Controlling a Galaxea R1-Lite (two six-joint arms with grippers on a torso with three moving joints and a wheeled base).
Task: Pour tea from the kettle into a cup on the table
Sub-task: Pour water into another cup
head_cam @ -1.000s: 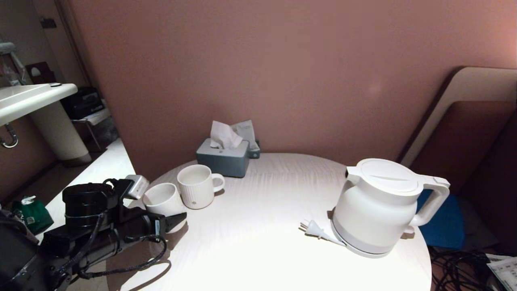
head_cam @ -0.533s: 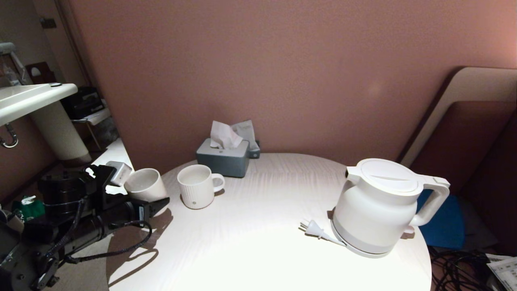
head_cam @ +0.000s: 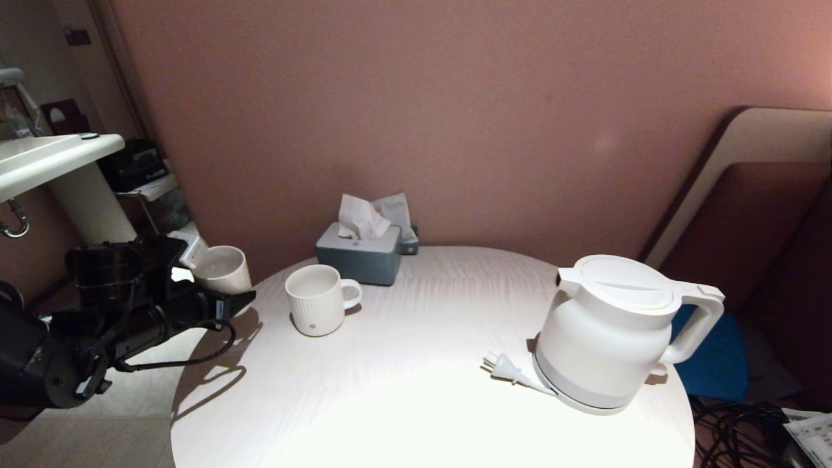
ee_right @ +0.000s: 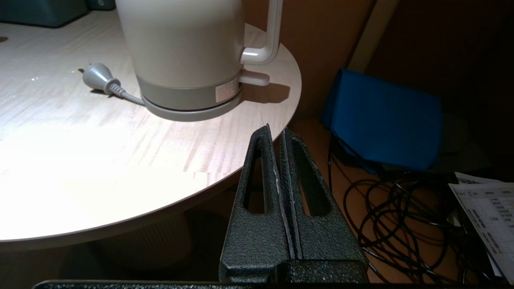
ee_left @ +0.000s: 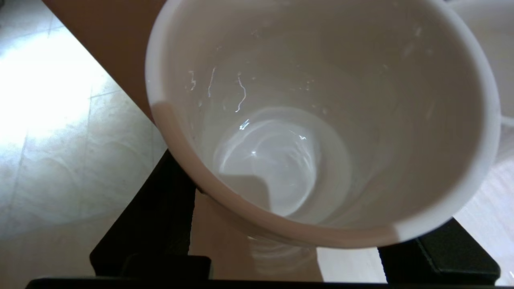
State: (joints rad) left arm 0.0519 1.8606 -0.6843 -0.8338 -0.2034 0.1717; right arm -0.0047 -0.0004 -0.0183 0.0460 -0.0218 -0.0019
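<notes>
My left gripper is shut on the plain white cup and holds it in the air just past the table's left edge, nearly upright. From the left wrist the cup fills the view between the black fingers. A shallow pool of pale tea swirls at its bottom. The white kettle stands on its grey base at the table's right side, lid closed. My right gripper is shut and empty, low beside the table's near right edge, short of the kettle.
A ribbed white mug with a handle stands on the table near the held cup. Behind it sits a grey tissue box. The base's plug lies left of the kettle. Beyond the right edge are a blue object and floor cables.
My left arm has carried the cup left and back, away from the ribbed mug and off past the table's edge. The cup now stands more upright. The kettle has not moved.
</notes>
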